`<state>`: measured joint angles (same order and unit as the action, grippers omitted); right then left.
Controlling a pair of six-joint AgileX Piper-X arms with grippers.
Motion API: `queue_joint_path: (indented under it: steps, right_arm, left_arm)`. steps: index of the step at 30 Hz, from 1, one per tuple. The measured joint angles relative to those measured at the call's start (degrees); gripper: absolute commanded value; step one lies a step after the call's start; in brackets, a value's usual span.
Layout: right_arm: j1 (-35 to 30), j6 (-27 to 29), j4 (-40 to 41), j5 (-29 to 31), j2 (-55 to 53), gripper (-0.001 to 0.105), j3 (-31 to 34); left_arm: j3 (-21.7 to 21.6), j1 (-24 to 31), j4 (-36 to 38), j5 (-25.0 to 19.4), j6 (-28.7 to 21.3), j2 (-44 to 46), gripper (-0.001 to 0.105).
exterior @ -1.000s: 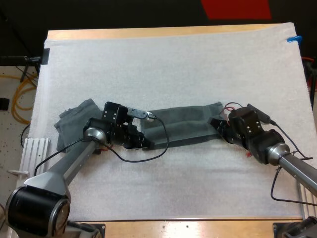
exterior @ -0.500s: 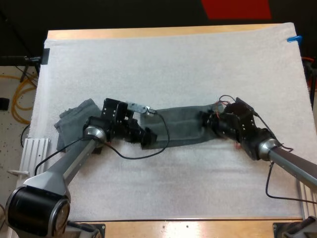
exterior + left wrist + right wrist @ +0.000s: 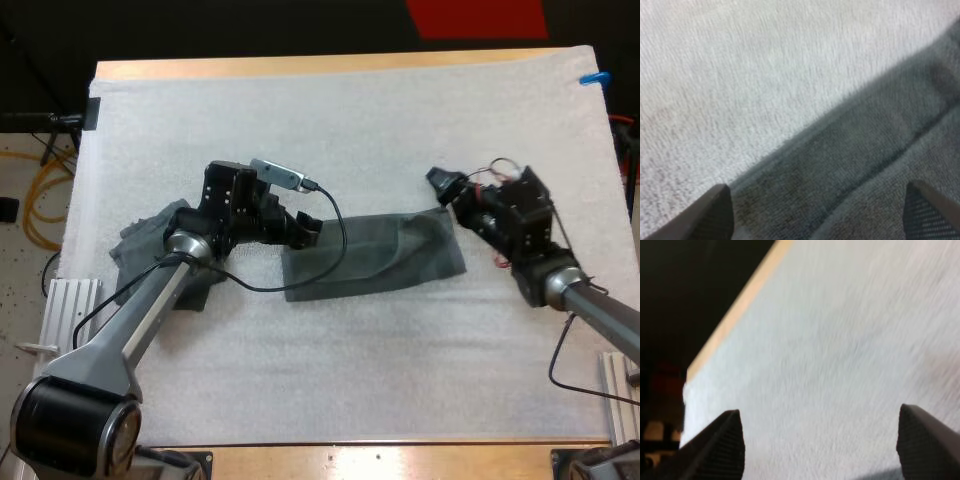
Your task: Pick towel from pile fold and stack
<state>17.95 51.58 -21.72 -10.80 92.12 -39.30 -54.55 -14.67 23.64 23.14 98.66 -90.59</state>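
Note:
A dark grey-green towel (image 3: 372, 256) lies folded in a long strip on the white mat (image 3: 340, 130). My left gripper (image 3: 307, 228) hovers at the strip's far left corner. In the left wrist view its fingers (image 3: 715, 212) stand wide apart over the towel (image 3: 865, 165), clear of the cloth, so my left gripper (image 3: 820, 215) is open. My right gripper (image 3: 441, 184) hangs just beyond the strip's far right corner. In the right wrist view my right gripper (image 3: 822, 450) is open, with bare mat (image 3: 840, 350) between its fingers. A crumpled towel (image 3: 148, 240) lies at the left, partly under my left arm.
The table's wooden far edge (image 3: 740, 302) runs beyond the mat, with dark space behind it. Open mat stretches on the far side and along the near side of the folded towel.
Both grippers opened and let go of the towel, then rose and drew back toward the far side. The towel now lies folded and about as wide as before on the mat.

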Motion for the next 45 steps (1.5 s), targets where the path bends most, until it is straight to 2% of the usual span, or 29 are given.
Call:
queue_joint_path:
  steps: [3, 7, 10, 14, 15, 20, 23, 29, 36, 40, 45]
  right_arm:
    - [-2.11, 1.06, 0.06, -5.62, 0.0, 0.063, 0.0]
    - [-2.39, 6.04, 2.45, -12.11, -2.19, 0.06, 0.0]
    - [-2.28, 9.44, 5.89, -13.67, -6.05, 0.041, 0.0]
    - [-2.28, 15.83, 11.76, -14.39, -12.45, 0.005, 0.0]
    - [-2.28, 17.78, 13.07, -14.81, -14.19, 0.0, 0.0]
    - [-2.28, 22.47, 21.87, -15.5, -22.27, 0.0, -0.68]
    - [-2.28, 24.7, 30.8, -15.5, -24.62, 0.0, -3.46]
    - [-2.28, 35.09, 50.45, -12.38, -24.94, 0.0, -12.52]
    - [-2.28, 43.34, 71.2, -8.43, -24.55, 0.0, -17.82]
    - [0.0, 46.43, 77.48, -7.33, -21.43, 0.0, -18.94]
    - [7.45, 48.66, 79.05, -2.3, -14.68, 0.0, -21.76]
  left_arm:
    - [-0.01, 1.08, 0.81, -0.45, 0.0, 0.06, 0.069]
    - [-0.01, 2.8, 5.25, -4.3, -1.58, 3.19, 0.069]
    - [-0.01, 3.91, 8.16, -5.2, -3.31, 8.17, 0.069]
    - [-0.01, 4.08, 10.71, -5.59, -3.29, 16.15, 0.069]
    - [-0.01, 4.04, 11.18, -5.62, -3.16, 17.96, 0.069]
    - [-0.1, 3.98, 16.49, -5.53, -1.65, 25.8, 0.069]
    - [-0.1, 3.98, 21.03, -4.55, -1.36, 29.23, 0.069]
    - [-0.1, 3.98, 29.18, -2.09, -1.36, 32.85, 0.069]
    - [-0.1, 3.98, 33.16, -0.26, -0.29, 33.44, 0.069]
    - [-0.1, 3.98, 33.17, 0.61, -0.3, 33.44, 0.069]
    - [-0.1, 3.98, 33.17, 0.67, -0.22, 33.44, 0.069]
